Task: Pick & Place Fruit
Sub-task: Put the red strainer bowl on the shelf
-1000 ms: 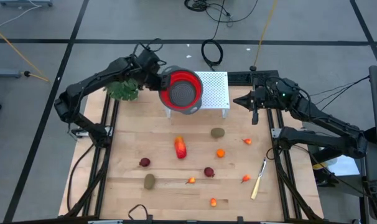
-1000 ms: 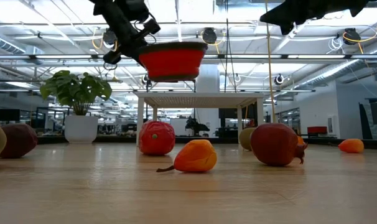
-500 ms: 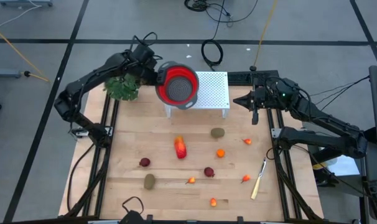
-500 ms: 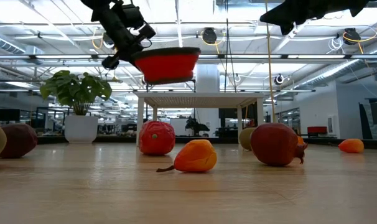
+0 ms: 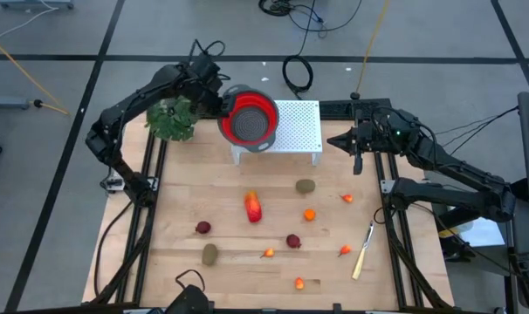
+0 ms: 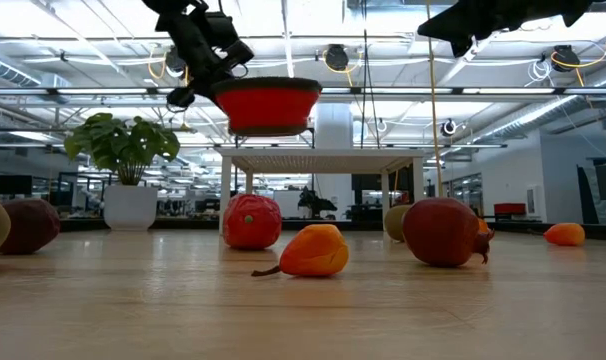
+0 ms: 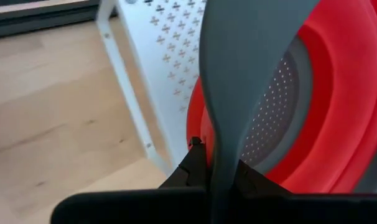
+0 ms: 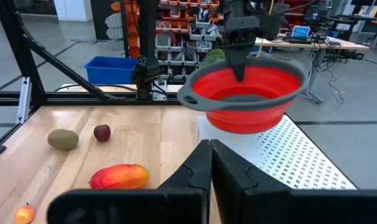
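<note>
Holding the colander (image 5: 250,123) by its handle, my left gripper (image 5: 214,98) hangs above the rack (image 5: 298,127); right gripper (image 5: 345,141) idles pressed together. Next I judge: set it down, fruit (image 5: 252,208) untouched.

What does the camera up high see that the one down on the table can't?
Only the high view shows the knife; both show the right pincer, shut and idle beside the white stand. Only the low view shows the room's ceiling lights behind the table. Both show the red colander held by the left pincer above the stand, the plant and scattered fruit.
</note>
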